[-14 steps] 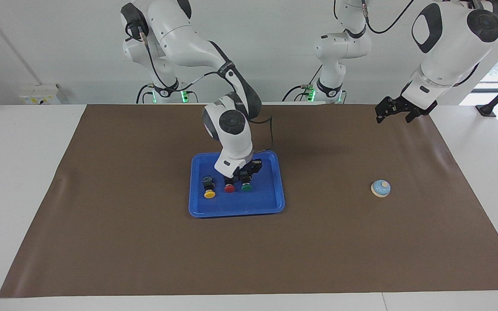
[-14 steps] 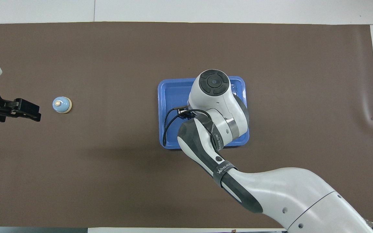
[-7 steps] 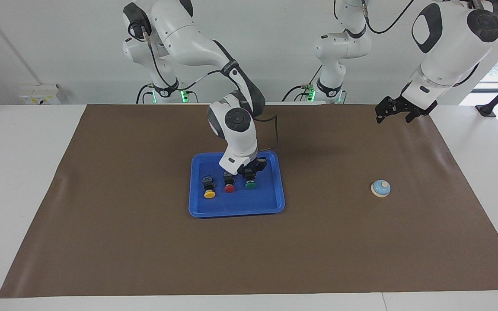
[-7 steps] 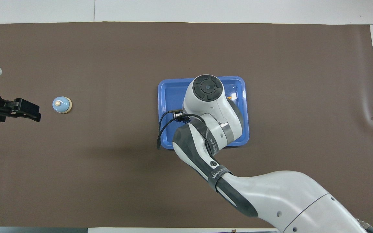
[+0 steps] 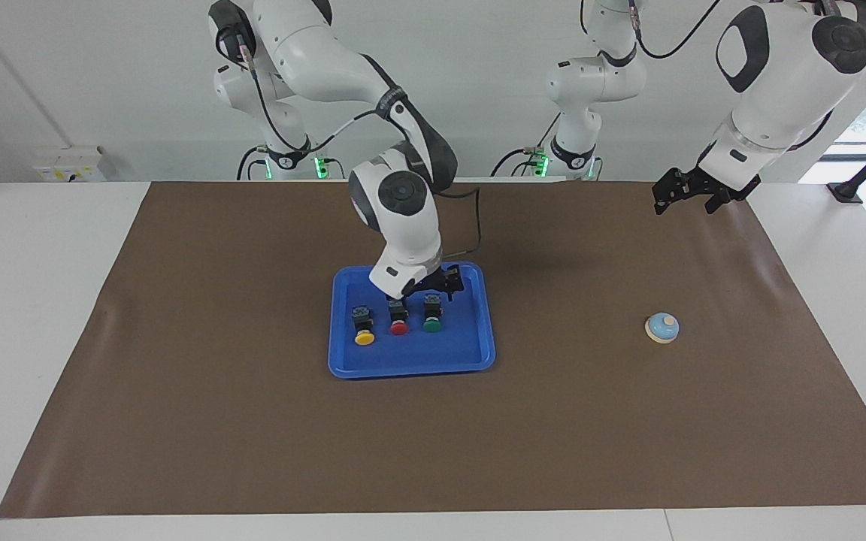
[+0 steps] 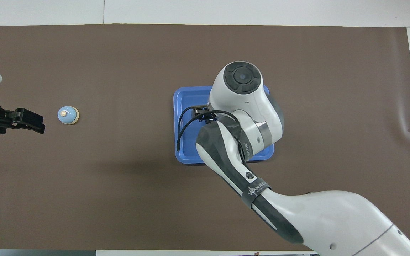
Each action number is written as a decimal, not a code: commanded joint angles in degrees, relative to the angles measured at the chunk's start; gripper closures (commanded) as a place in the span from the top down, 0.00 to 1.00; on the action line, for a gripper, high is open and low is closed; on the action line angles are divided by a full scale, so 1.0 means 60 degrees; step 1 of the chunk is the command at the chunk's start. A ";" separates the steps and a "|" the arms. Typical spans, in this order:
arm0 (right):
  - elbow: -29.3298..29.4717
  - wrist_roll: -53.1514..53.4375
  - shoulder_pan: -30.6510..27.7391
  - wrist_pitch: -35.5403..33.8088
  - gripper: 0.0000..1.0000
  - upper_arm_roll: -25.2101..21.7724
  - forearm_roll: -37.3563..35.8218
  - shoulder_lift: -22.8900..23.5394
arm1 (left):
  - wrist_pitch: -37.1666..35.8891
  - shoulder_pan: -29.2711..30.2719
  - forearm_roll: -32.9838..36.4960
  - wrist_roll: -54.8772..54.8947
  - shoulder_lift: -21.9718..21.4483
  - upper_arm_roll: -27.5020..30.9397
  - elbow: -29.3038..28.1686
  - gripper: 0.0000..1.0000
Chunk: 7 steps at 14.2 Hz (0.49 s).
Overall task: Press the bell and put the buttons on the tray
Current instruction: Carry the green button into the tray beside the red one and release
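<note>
The blue tray [image 5: 463,353] lies mid-mat. On it stand three buttons in a row: yellow [image 5: 364,338], red [image 5: 399,327] and green [image 5: 431,325]. My right gripper [image 5: 442,289] hangs open just above the green button, clear of it and holding nothing. In the overhead view the right arm's wrist covers the buttons and much of the tray [image 6: 187,106]. The light-blue bell [image 5: 661,327] [image 6: 68,115] sits alone toward the left arm's end of the mat. My left gripper [image 5: 685,194] [image 6: 30,121] waits open and empty, raised over the mat beside the bell.
A brown mat [image 5: 252,421] covers most of the white table [image 5: 42,315]. A small white box [image 5: 68,162] sits on the table's edge at the right arm's end, and a black stand foot [image 5: 846,191] at the left arm's end.
The right gripper has let go of the green button, leaving it on the tray, and has risen above it. The left arm and the bell have not moved.
</note>
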 commanded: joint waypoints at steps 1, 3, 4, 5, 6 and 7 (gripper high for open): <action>-0.0123 -0.0759 -0.0748 -0.0862 1.00 0.0056 -0.0026 -0.1190 | -0.0052 0.0009 0.0003 -0.0079 -0.0089 0.0021 0.0040 1.00; -0.0211 -0.1420 -0.1406 -0.1769 1.00 0.0056 -0.0026 -0.1806 | -0.0052 0.0009 0.0003 -0.0079 -0.0089 0.0021 0.0040 1.00; -0.0226 -0.1669 -0.1830 -0.2267 1.00 0.0056 -0.0026 -0.2084 | -0.0052 0.0009 0.0003 -0.0079 -0.0074 0.0021 0.0040 1.00; -0.0240 -0.1860 -0.2197 -0.2649 1.00 0.0056 -0.0026 -0.2348 | -0.0052 0.0009 0.0003 -0.0079 -0.0088 0.0021 0.0025 1.00; -0.0255 -0.1993 -0.2665 -0.3030 1.00 0.0056 -0.0026 -0.2626 | -0.0052 0.0009 0.0003 -0.0079 -0.0089 0.0021 0.0040 1.00; -0.0299 -0.2110 -0.2989 -0.3367 1.00 0.0056 -0.0026 -0.2861 | -0.0052 0.0009 0.0003 -0.0079 -0.0074 0.0021 0.0040 1.00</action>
